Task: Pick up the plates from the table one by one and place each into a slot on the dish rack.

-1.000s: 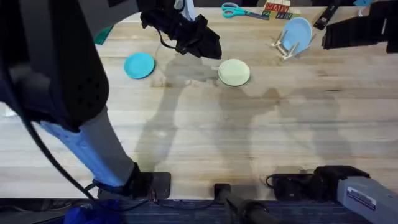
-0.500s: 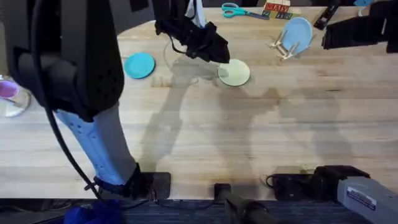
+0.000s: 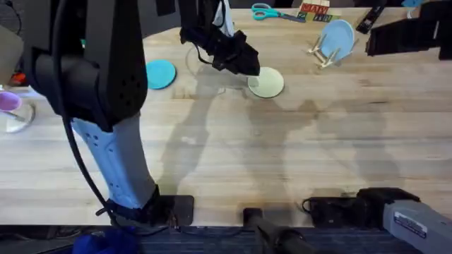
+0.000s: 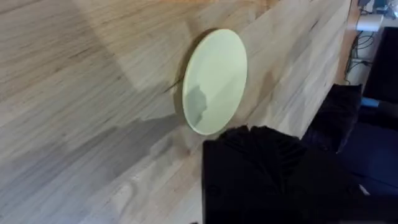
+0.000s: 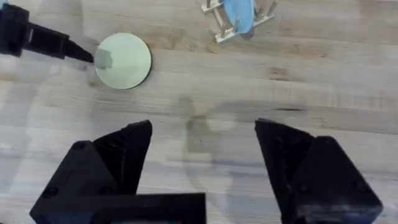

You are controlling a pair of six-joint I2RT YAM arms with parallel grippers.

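A pale cream-yellow plate (image 3: 267, 82) (image 4: 214, 81) (image 5: 123, 60) lies flat on the table (image 3: 282, 155). My left gripper (image 3: 244, 63) is low at that plate's left edge, its tip (image 5: 87, 55) hovering a few centimetres above the rim. To the left, a cyan-blue plate (image 3: 162, 73) lies flat, partly behind my left arm. Another blue plate (image 3: 339, 35) (image 5: 239, 12) stands upright in the wooden dish rack (image 3: 321, 55) (image 5: 217, 31) at the far right. High above the table, my right gripper (image 5: 202, 168) is open and holds nothing.
Teal scissors (image 3: 265, 11) and coloured blocks (image 3: 314, 10) lie along the far edge. A clear cup with a purple inside (image 3: 10, 106) stands at the left edge. Bare wood stretches across the middle and the near side.
My left arm has swung right and lowered its gripper towards the cream plate's edge. The right arm and all the plates have stayed put.
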